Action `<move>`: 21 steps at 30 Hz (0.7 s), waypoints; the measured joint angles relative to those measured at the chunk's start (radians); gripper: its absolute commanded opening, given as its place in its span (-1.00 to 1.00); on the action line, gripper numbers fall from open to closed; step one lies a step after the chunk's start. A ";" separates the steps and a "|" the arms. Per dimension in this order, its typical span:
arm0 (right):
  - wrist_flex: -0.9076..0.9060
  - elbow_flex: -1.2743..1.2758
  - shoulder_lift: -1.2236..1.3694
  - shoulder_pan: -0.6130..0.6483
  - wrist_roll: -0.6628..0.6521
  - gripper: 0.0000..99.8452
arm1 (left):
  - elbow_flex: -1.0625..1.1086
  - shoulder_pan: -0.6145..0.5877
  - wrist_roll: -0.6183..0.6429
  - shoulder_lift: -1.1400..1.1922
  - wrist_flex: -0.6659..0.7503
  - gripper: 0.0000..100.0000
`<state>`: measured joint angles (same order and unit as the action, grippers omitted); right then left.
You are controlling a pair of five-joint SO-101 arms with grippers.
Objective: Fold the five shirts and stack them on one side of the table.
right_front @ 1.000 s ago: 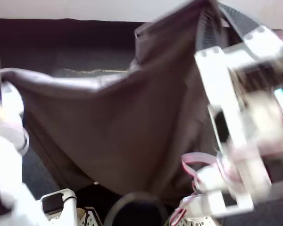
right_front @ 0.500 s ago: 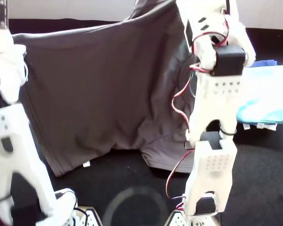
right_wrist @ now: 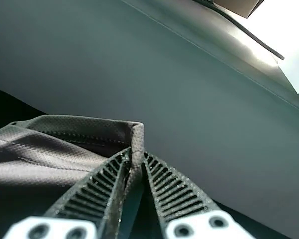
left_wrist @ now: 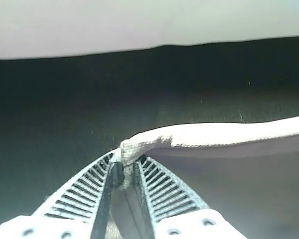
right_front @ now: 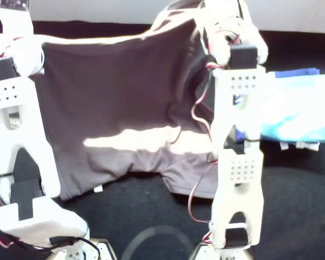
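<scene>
Gray shirt (right_front: 119,108) hangs spread wide between the two arms, top edge up high and stretched nearly level from one hand to the other. The left hand (left_wrist: 124,162) is closed narrow on the shirt's top hem, with a folded bit of pale edge poking out past the fingertips and the rest of the hem running away sideways from it. The right hand (right_wrist: 136,154) is likewise pinched tight on the opposite top corner, fabric caught between the ribbed fingers (right_wrist: 102,186) and sagging away to one side. In the high view the left arm (right_front: 16,124) stands at the shirt's left edge and the right arm (right_front: 235,124) in front of its right edge, so the cloth sits behind and between both. The lower part of the shirt bunches and seems to rest on the black tabletop (right_front: 292,216), a small white tag at its bottom hem. Folded pile (right_front: 303,108) sits at the right side of the tabletop, just beyond the right arm, light blue piece on top, dark one under it.
</scene>
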<state>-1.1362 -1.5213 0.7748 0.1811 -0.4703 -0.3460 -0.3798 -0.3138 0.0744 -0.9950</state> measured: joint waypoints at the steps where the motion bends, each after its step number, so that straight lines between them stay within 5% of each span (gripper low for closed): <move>1: 0.018 0.003 0.005 0.000 0.000 -0.99 | -0.031 0.003 0.000 0.025 0.000 -0.98; 16: -0.003 0.048 0.216 0.014 0.000 -0.99 | -0.078 0.005 0.002 0.325 -0.006 -0.98; 21: 0.124 0.078 0.239 0.015 0.000 -0.99 | -0.078 0.005 0.002 0.333 -0.014 -0.98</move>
<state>-1.0119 -1.4431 1.0142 0.1964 -0.4703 -0.4242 -0.3751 -0.3122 0.4074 -1.0088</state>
